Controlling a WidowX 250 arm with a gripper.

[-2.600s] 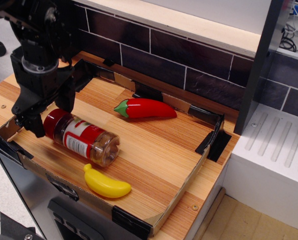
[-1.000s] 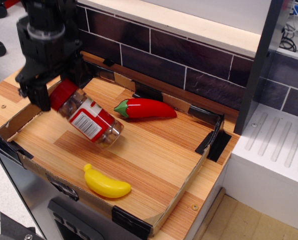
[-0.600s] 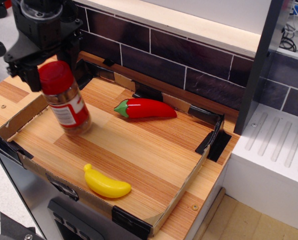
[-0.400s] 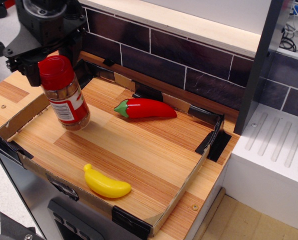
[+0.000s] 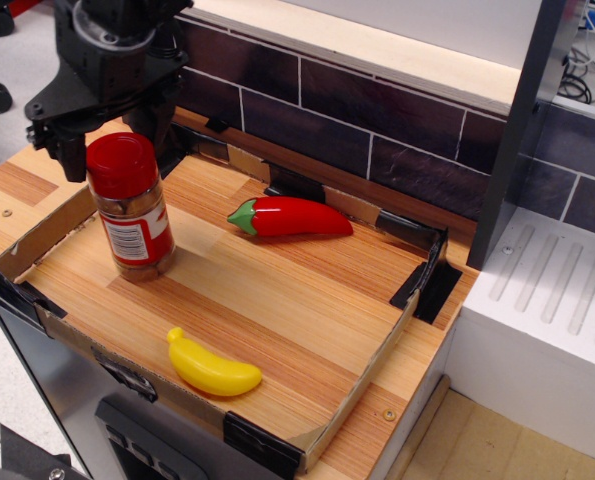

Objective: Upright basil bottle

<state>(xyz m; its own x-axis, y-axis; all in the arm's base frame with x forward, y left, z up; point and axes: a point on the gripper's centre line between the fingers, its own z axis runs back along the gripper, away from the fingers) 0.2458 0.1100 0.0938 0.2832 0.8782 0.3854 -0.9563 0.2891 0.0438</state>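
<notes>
The basil bottle (image 5: 134,215), a clear jar with a red cap, a red-and-white label and brownish contents, stands upright on the left part of the wooden tray (image 5: 307,310). My black gripper (image 5: 117,150) hangs just above and behind it. One finger is at the left of the cap and the other behind its right side. The jaws look spread a little wider than the cap and the bottle rests on its own base.
A red toy pepper (image 5: 292,217) lies at the tray's back middle. A yellow toy banana (image 5: 212,368) lies near the front edge. Low cardboard walls ring the tray. A dark tiled wall is behind and a white drainer (image 5: 552,300) is to the right.
The bottle lay on its side, was lifted by its cap and swung upright. In the last half second it settled flat on the tray and my gripper shifted slightly right.
</notes>
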